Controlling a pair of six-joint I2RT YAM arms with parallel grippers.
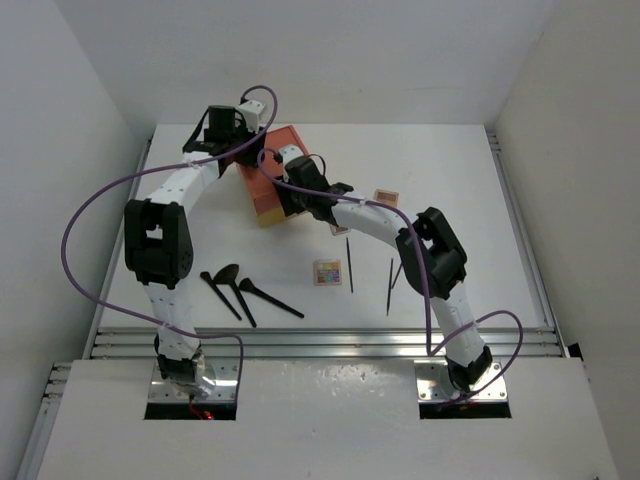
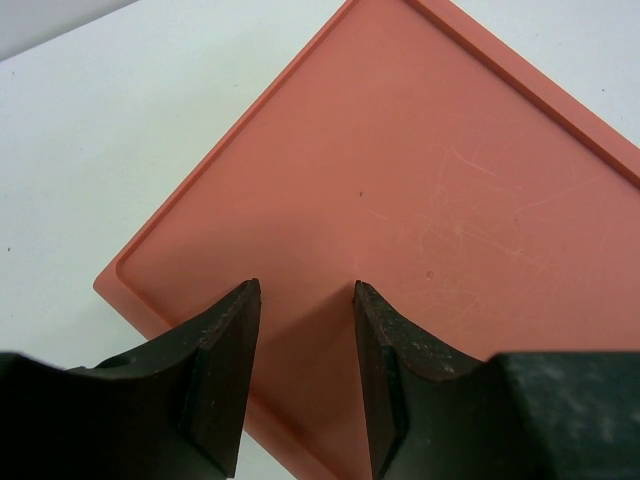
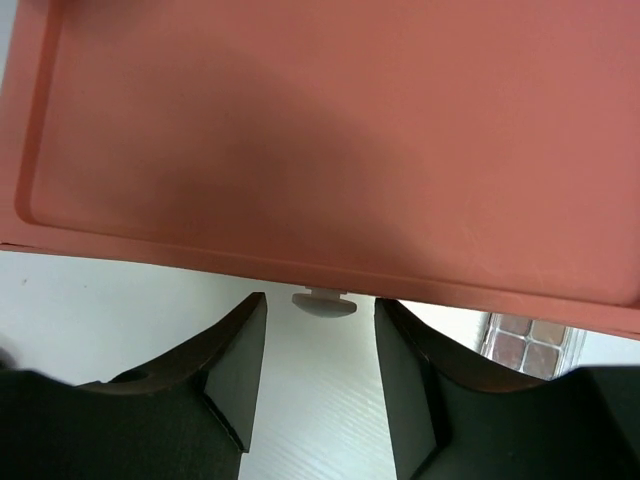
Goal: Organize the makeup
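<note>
Three black makeup brushes [image 1: 243, 292] lie at the front left of the table. Three thin dark pencils [image 1: 349, 263] lie at the front right, with a mixed-colour palette [image 1: 327, 272] beside them. A brownish palette [image 1: 386, 196] sits further back, and the corner of the one partly under the right arm shows in the right wrist view as the palette [image 3: 530, 340]. My left gripper [image 1: 243, 140] [image 2: 307, 290] is open just above the orange box's lid [image 2: 420, 180], near its corner. My right gripper [image 1: 290, 200] [image 3: 320, 300] is open at the box's front, its fingertips either side of a small white knob [image 3: 322, 302] without touching it.
The orange box [image 1: 258, 185] stands at the back centre-left, turned diagonally, with a yellow drawer front [image 1: 268, 214] below. Another palette [image 1: 340, 228] lies partly under the right arm. White walls close in the table on three sides.
</note>
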